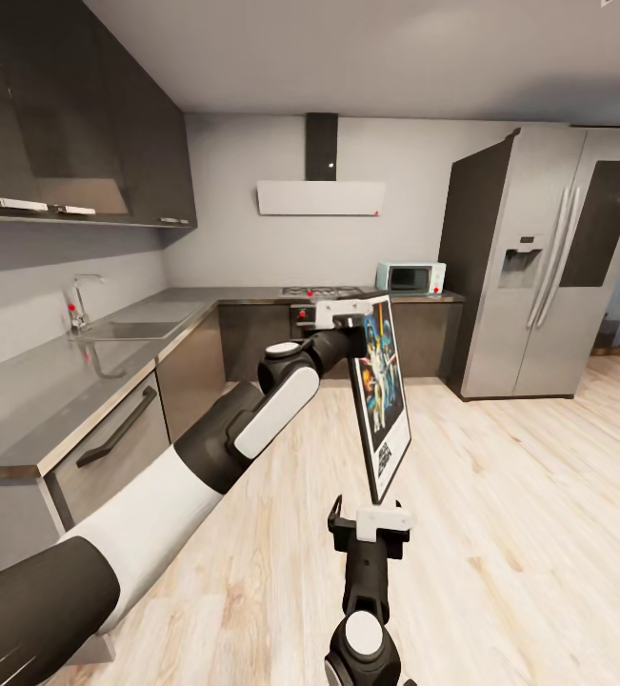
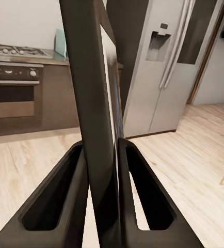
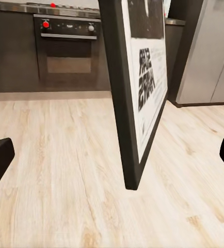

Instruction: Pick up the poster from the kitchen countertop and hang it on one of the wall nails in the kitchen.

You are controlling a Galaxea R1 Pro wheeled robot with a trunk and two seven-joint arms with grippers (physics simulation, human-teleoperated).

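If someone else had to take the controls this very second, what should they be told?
Left gripper: shut on the poster's near side edge, holding it upright in mid-air over the wood floor.
Right gripper: open, just under the poster's bottom corner, fingers wide apart, not gripping.
Done: poster is off the kitchen countertop.
Left: find a wall nail, none is visible from here, and hang the poster. Fridge stands ahead to the right.

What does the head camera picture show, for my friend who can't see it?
The left gripper holds the poster upright by its near side edge, out over the wood floor. The right gripper sits open just under its bottom corner. Behind are a dark countertop with a sink, an oven, and a silver fridge.
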